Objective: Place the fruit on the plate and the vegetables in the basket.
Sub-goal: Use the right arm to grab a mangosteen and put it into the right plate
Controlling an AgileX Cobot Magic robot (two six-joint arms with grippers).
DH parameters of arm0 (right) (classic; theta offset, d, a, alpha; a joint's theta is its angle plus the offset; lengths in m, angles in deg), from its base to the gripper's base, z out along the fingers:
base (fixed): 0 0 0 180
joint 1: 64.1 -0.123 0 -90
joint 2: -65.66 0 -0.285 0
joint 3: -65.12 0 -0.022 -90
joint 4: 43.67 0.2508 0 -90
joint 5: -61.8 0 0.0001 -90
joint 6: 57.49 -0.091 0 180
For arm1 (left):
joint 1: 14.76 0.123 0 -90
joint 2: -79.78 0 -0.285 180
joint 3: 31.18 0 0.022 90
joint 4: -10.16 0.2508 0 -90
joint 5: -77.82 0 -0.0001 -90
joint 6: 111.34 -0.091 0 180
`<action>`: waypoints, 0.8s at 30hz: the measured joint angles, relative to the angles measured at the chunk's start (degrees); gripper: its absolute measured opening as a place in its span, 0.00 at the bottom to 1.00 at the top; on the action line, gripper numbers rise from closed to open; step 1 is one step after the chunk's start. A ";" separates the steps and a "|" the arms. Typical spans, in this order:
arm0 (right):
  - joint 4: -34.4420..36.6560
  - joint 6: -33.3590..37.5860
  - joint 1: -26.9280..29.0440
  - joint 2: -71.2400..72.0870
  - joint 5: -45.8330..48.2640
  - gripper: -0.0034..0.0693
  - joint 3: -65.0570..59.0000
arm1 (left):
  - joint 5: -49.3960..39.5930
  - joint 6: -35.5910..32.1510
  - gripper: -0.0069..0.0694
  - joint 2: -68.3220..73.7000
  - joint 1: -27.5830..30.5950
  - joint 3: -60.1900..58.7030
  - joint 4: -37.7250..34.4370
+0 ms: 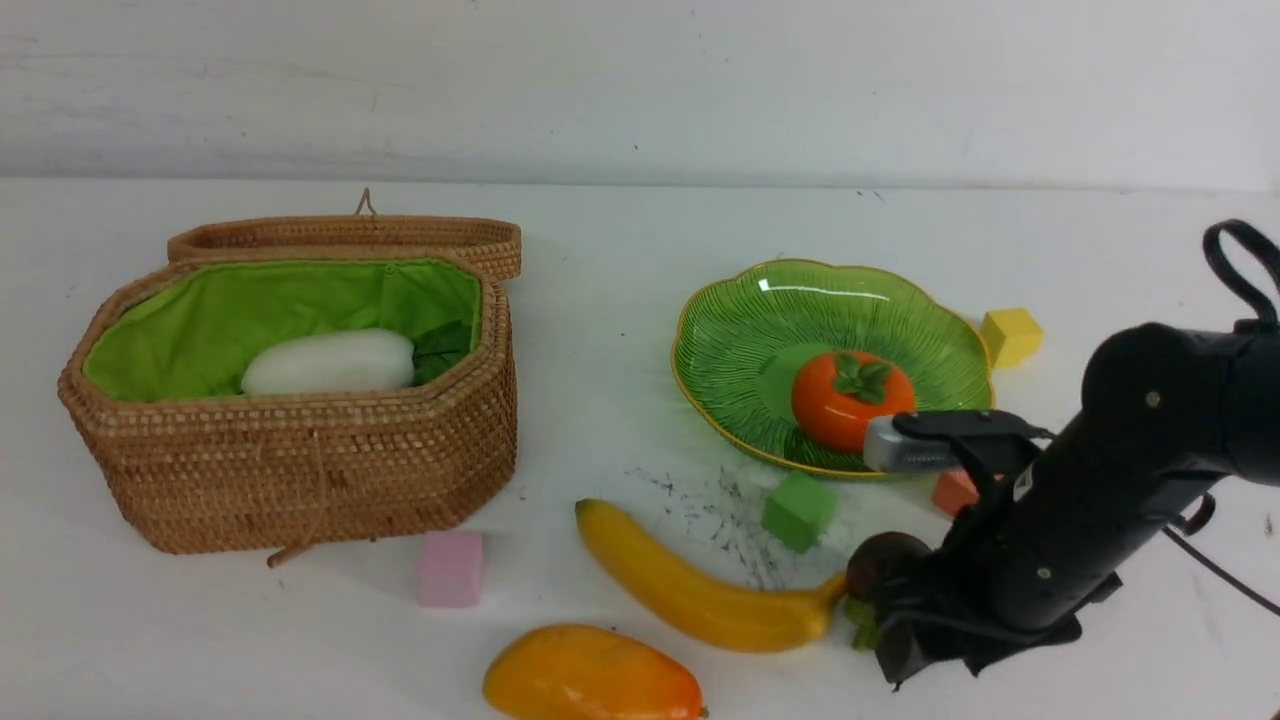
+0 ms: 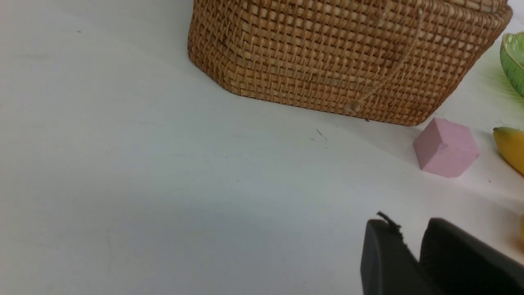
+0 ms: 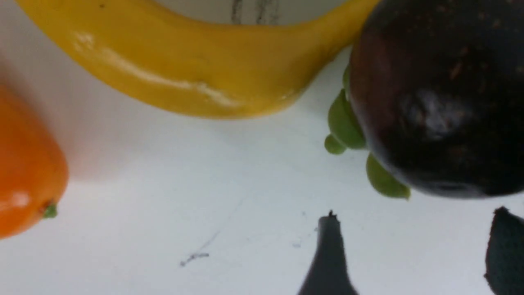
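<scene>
The wicker basket point(image 1: 300, 470) stands open at the left with a white radish point(image 1: 330, 362) inside. An orange persimmon point(image 1: 850, 400) sits on the green plate point(image 1: 740, 330). The banana point(image 1: 690, 590) and the mango point(image 1: 590, 680) lie on the table near the front. My right gripper point(image 3: 415, 219) is open, low over the table, with the dark purple fruit point(image 3: 438, 94) just past its fingertips and not between them. In the front view this fruit point(image 1: 885, 562) touches the banana's tip. My left gripper point(image 2: 409, 229) is empty, its jaws only narrowly apart, well in front of the basket.
Foam cubes lie around: a pink cube point(image 1: 450, 568) in front of the basket, a green cube point(image 1: 798, 510) and an orange cube point(image 1: 952, 490) by the plate's near rim, and a yellow cube point(image 1: 1010, 335) to the plate's right. The basket's lid point(image 1: 350, 235) lies behind the basket.
</scene>
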 joint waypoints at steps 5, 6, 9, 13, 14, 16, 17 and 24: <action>-0.18 -7.67 0.00 3.04 -1.63 0.94 2.13 | 0.00 0.00 0.27 0.00 0.00 0.00 0.00; -0.18 -10.42 0.00 3.38 -3.58 0.97 2.69 | 0.00 0.00 0.27 0.00 0.00 0.00 0.00; -0.38 -12.64 0.00 2.98 -8.47 0.98 2.96 | 0.00 0.00 0.27 0.00 0.00 0.00 0.00; -1.68 -12.97 0.00 0.57 -10.63 0.97 2.96 | 0.00 0.00 0.27 0.00 0.00 0.00 0.00; -2.34 -12.97 0.00 -0.47 -10.76 0.96 2.96 | 0.00 0.00 0.27 0.00 0.00 0.00 0.00; -3.97 -12.97 0.00 -2.98 -10.88 0.96 2.96 | 0.00 0.00 0.27 0.00 0.00 0.00 0.00; -4.69 -12.97 0.00 -4.10 -10.99 0.95 2.96 | 0.00 0.00 0.27 0.00 0.00 0.00 0.00; -5.77 -12.97 0.00 -6.29 -10.67 0.85 3.00 | 0.00 0.00 0.28 0.00 0.00 0.00 0.00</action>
